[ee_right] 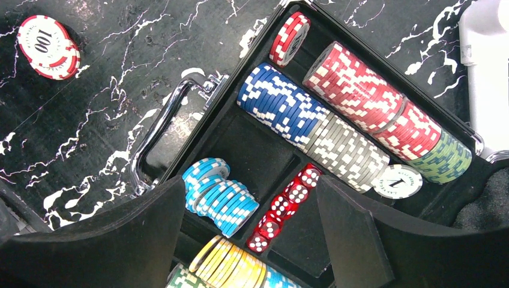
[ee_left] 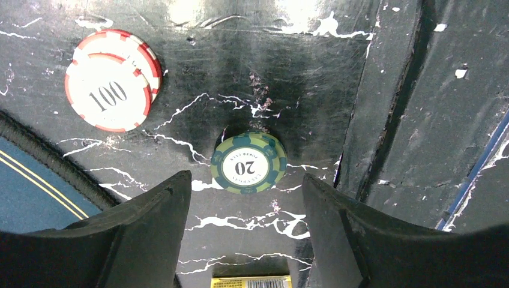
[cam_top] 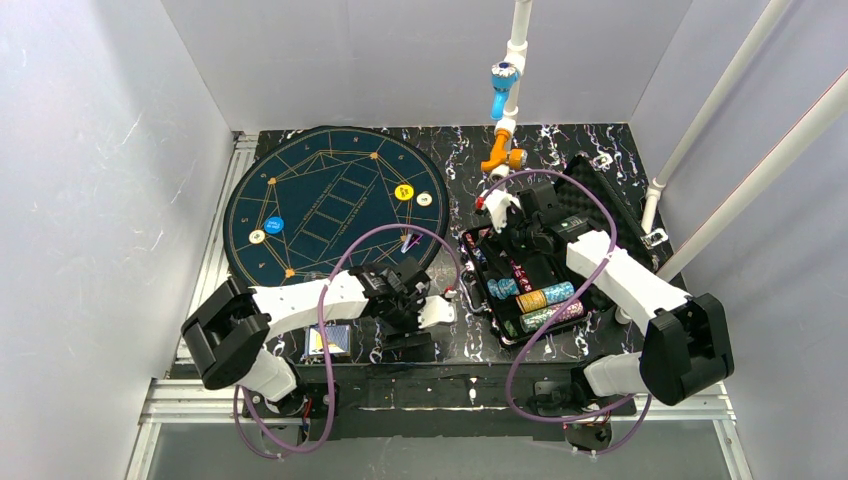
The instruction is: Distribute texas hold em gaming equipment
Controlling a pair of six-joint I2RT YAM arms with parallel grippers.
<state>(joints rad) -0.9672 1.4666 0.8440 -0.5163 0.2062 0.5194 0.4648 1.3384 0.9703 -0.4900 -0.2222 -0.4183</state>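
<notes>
Numerals on the round green-edged chip (ee_left: 248, 162) read only from the left wrist. The left hand (ee_left: 245, 180) gapes wide, empty, chip just ahead.

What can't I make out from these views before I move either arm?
Top view: face values of the round chips on the round blue felt mat, too small.
Top view: black case's far compartments, under the right arm.
Left wrist: yellow printed label, cut off by bottom edge.
Right wrist: row of yellow striped chips, cut off by bottom edge.
</notes>
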